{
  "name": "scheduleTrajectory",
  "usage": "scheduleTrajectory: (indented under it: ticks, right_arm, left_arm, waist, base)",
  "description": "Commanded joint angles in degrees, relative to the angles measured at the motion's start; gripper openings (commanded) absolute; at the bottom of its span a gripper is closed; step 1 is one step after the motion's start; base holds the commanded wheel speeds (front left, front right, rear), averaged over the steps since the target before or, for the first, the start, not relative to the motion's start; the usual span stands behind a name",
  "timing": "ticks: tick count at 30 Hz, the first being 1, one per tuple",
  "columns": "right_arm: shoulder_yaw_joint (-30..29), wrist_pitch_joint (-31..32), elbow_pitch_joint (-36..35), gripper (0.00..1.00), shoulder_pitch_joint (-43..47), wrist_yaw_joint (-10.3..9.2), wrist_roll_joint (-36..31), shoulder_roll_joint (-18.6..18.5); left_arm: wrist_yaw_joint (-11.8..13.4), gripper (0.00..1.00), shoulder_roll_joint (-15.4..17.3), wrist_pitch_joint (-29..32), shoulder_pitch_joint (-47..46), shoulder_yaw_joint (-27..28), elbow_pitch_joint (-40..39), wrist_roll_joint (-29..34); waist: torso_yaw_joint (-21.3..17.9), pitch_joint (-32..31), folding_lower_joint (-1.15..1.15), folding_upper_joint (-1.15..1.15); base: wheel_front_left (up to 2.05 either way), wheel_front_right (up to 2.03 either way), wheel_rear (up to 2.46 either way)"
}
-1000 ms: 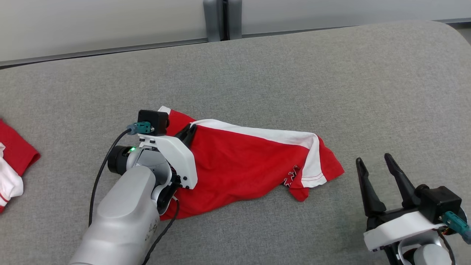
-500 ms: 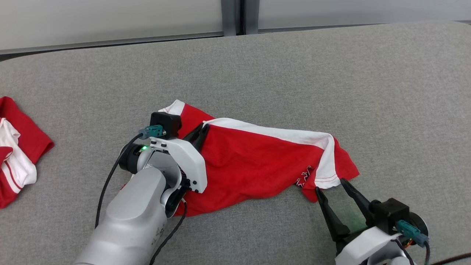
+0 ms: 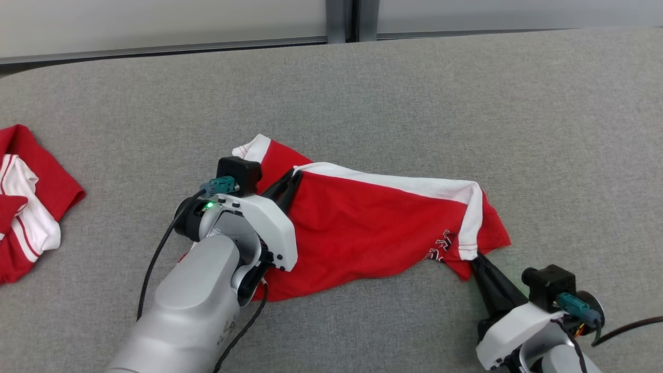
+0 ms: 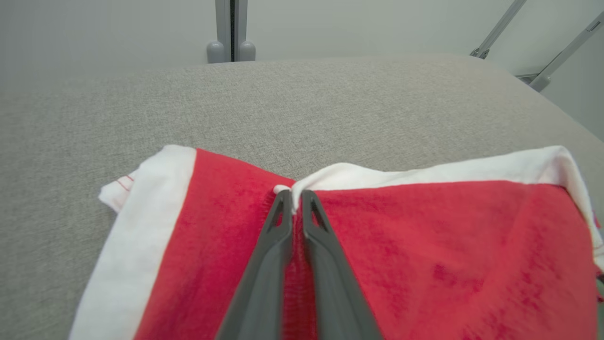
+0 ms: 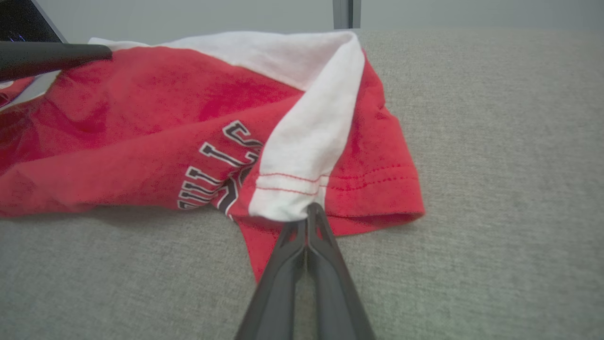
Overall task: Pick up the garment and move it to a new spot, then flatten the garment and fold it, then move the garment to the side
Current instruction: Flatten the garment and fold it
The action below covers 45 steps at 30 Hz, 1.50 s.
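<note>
The red garment (image 3: 362, 228) with white bands lies crumpled at the middle of the grey padded table (image 3: 466, 103). My left gripper (image 3: 293, 180) is shut on its white upper-left edge; in the left wrist view the fingertips (image 4: 293, 197) pinch that white fold of the garment (image 4: 424, 226). My right gripper (image 3: 475, 260) is at the garment's lower right corner, jaws closed. In the right wrist view its tips (image 5: 309, 211) meet at the bottom of the white hem of the garment (image 5: 302, 141), beside black and white lettering.
Another red and white garment (image 3: 26, 202) lies at the table's left edge. A grey post (image 3: 352, 20) and a rail run along the wall behind the table. The left gripper's dark finger (image 5: 47, 56) crosses the top left of the right wrist view.
My right gripper came forward and left from the table's lower right to the garment's corner and closed from wide open. The head camera shifted. The left gripper kept its grip.
</note>
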Motion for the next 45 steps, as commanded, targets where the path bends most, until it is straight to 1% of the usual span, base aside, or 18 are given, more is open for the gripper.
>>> scheduleTrajectory:
  ticks: [1,5,9,15,19,24,28,31,34,38,41,43,45]
  right_arm:
    - [-0.9,-1.2,-0.2,0.0,-0.7,-0.02,0.0,-0.4]
    - [-2.2,-2.2,-1.2,0.0,-0.8,-0.01,-0.2,-0.8]
    - [-4.9,-3.5,-3.9,0.0,-0.8,-0.02,-0.8,-1.5]
    - [-10.0,-4.5,-11.0,0.0,-0.8,-0.02,-2.7,-2.8]
    - [-13.0,-4.6,-17.0,0.0,-1.6,-0.03,-3.7,-4.4]
    - [-15.5,-3.1,-25.3,0.0,-3.6,-0.03,-4.5,-7.7]
    - [-16.8,-0.3,-31.2,0.0,-5.4,-0.07,-4.1,-11.4]
    - [-17.7,1.8,-34.1,0.0,-6.6,-0.07,-3.2,-14.1]
    - [-18.7,3.6,-36.1,0.0,-7.6,-0.08,-2.0,-15.9]
    - [-19.1,5.2,-37.6,0.0,-8.1,-0.08,-0.4,-17.0]
    - [-18.6,6.1,-37.5,0.0,-8.6,-0.08,0.8,-17.2]
    - [-18.2,6.7,-36.9,0.0,-9.3,-0.08,1.7,-17.3]
    - [-17.3,6.9,-35.7,0.0,-10.5,-0.08,2.7,-17.2]
  left_arm:
    - [-0.1,0.0,0.3,-0.8,-1.2,-0.1,-0.3,0.1]
    - [0.2,0.0,0.6,-1.7,-1.0,-0.1,-0.6,0.2]
    - [1.1,0.0,1.4,-3.9,-0.6,0.2,-2.2,0.6]
    - [3.7,0.0,3.7,-7.1,0.4,1.5,-8.6,1.4]
    - [6.3,0.0,5.9,-8.3,1.1,2.7,-16.2,2.4]
    - [10.1,0.0,9.2,-8.6,1.5,4.2,-28.4,4.3]
    - [13.3,0.0,12.4,-7.6,0.9,5.4,-38.3,6.4]
    - [15.6,0.0,14.6,-6.0,0.8,6.0,-44.9,7.9]
    - [17.4,0.0,16.4,-4.2,1.5,6.7,-50.3,8.6]
    - [18.7,0.0,17.8,-2.2,2.5,7.0,-54.8,8.7]
    - [19.2,0.0,18.0,-1.3,3.1,6.8,-55.9,8.3]
    - [19.1,0.0,17.9,-1.3,2.7,7.1,-55.9,8.0]
    - [18.5,0.0,17.7,-1.4,1.7,7.2,-54.7,7.6]
  waist:
    - [0.0,-0.2,0.0,0.0]
    - [0.0,-0.5,0.0,0.0]
    - [-0.1,-1.5,0.0,0.0]
    - [0.1,-3.6,0.0,0.0]
    - [0.5,-5.2,0.0,0.0]
    - [0.9,-7.0,0.0,0.0]
    - [1.1,-8.2,0.0,0.0]
    - [1.1,-9.1,0.0,0.0]
    - [1.1,-9.6,0.0,0.0]
    - [1.1,-9.6,0.0,0.0]
    - [1.0,-9.0,0.0,0.0]
    - [1.0,-8.3,0.0,0.0]
    - [0.9,-7.5,0.0,0.0]
  base:
    - [0.0,0.0,0.0]
    - [0.0,0.0,0.0]
    - [0.0,0.0,0.0]
    - [0.0,0.0,0.0]
    - [0.0,0.0,0.0]
    - [0.0,0.0,0.0]
    - [0.0,0.0,0.0]
    - [0.0,0.0,0.0]
    - [0.0,0.0,0.0]
    - [0.0,0.0,0.0]
    - [0.0,0.0,0.0]
    - [0.0,0.0,0.0]
    - [0.0,0.0,0.0]
